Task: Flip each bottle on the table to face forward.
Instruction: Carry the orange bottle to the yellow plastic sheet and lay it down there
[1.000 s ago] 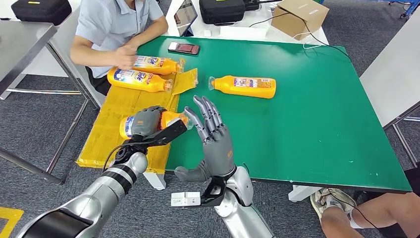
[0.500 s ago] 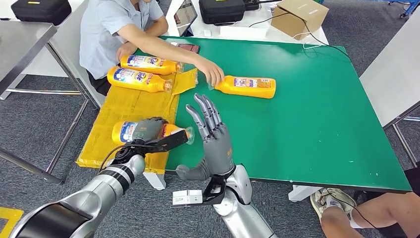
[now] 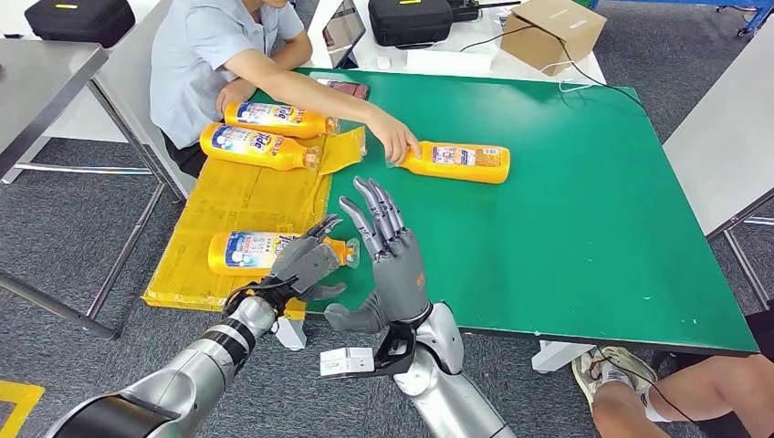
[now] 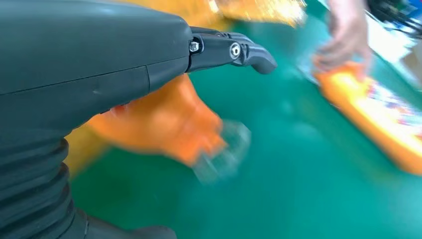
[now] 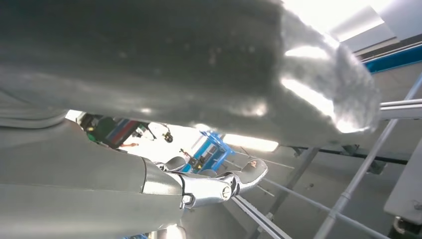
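Note:
An orange bottle (image 3: 248, 251) lies on its side on the yellow mat (image 3: 228, 205), blue-and-white label up, cap toward the green table. My left hand (image 3: 306, 265) hovers at its neck end with fingers spread, holding nothing; the left wrist view shows that bottle (image 4: 164, 124) blurred just past the thumb. My right hand (image 3: 391, 255) stands upright over the table's near edge, fingers straight and empty. A third bottle (image 3: 461, 162) lies on the green table (image 3: 593, 228); a person's hand (image 3: 398, 142) grips its neck. Two more bottles (image 3: 274, 117) (image 3: 256, 146) lie at the back left.
A person sits at the table's far left corner, one arm stretched across it. A phone (image 3: 347, 88) lies on the green table near its far edge; a black case (image 3: 411, 18) and a cardboard box (image 3: 552, 32) lie beyond that edge. Another person's leg and shoe (image 3: 621, 370) show at the lower right.
My left hand lowered the bottle onto the yellow mat and let go, its fingers now spread. The person reached across and took hold of the far bottle's neck. My right hand barely moved.

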### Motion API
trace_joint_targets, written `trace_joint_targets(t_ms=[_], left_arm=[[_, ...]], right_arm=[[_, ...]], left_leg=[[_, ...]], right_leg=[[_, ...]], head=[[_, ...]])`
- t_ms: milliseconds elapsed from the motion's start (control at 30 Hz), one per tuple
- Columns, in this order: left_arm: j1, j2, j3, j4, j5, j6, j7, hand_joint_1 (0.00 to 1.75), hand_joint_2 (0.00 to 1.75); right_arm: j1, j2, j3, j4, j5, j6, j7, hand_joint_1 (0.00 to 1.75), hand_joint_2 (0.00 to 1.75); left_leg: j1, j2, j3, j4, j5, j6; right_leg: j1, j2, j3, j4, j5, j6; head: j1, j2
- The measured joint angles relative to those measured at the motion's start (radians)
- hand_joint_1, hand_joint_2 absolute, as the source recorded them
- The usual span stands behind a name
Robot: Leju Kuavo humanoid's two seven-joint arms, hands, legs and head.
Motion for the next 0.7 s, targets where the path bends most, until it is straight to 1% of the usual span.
trace_joint_targets(t_ms=[100, 200, 267, 333, 433, 567, 700], left_arm=[[0.034, -0.003, 0.059, -0.045, 0.110, -0.103, -0.071, 0.00, 1.75], [0.066, -0.004, 0.106, -0.090, 0.173, -0.154, -0.100, 0.00, 1.75], [0.082, -0.004, 0.127, -0.112, 0.193, -0.164, -0.110, 0.00, 1.75], [0.108, -0.005, 0.148, -0.156, 0.251, -0.167, -0.142, 0.00, 1.75], [0.155, -0.011, 0.182, -0.277, 0.382, -0.158, -0.191, 0.00, 1.75], [0.211, -0.021, 0.216, -0.426, 0.540, -0.149, -0.176, 0.00, 1.75], [0.246, -0.032, 0.237, -0.530, 0.627, -0.132, -0.168, 0.00, 1.75]], right_arm=[[-0.001, -0.005, 0.009, 0.004, -0.009, 0.000, 0.000, 0.00, 0.00], [-0.001, -0.010, 0.017, 0.005, -0.015, 0.000, 0.000, 0.00, 0.00], [-0.001, -0.012, 0.020, 0.006, -0.016, 0.000, 0.000, 0.00, 0.00], [-0.001, -0.013, 0.024, 0.006, -0.023, 0.000, 0.000, 0.00, 0.00], [0.000, -0.016, 0.031, 0.000, -0.031, 0.000, 0.000, 0.00, 0.00], [0.012, -0.017, 0.031, -0.038, -0.012, 0.000, 0.000, 0.00, 0.00], [0.030, -0.017, 0.030, -0.088, -0.003, 0.000, 0.000, 0.00, 1.75]], left_leg=[[0.000, 0.000, 0.000, 0.000, 0.000, 0.000], [0.000, 0.001, 0.000, 0.000, 0.000, 0.000], [0.000, 0.001, 0.000, 0.000, 0.000, 0.000], [0.000, 0.002, 0.000, 0.000, 0.000, 0.000], [0.000, 0.003, -0.001, 0.000, 0.000, 0.000], [0.000, 0.002, -0.001, 0.000, 0.000, 0.000], [0.000, 0.002, -0.001, 0.000, 0.000, 0.000]], right_leg=[[0.000, 0.000, 0.000, 0.000, 0.000, 0.000], [0.000, 0.000, -0.001, 0.000, 0.000, 0.000], [0.000, 0.000, -0.001, 0.000, 0.000, 0.000], [0.000, 0.000, -0.001, 0.000, 0.000, 0.000], [0.000, 0.001, -0.002, 0.000, 0.000, 0.000], [0.000, 0.001, -0.002, 0.000, 0.000, 0.000], [0.000, 0.000, -0.002, 0.000, 0.000, 0.000]], head=[[0.000, 0.000], [0.000, 0.000], [0.000, 0.000], [0.000, 0.000], [0.000, 0.000], [0.000, 0.000], [0.000, 0.000]])
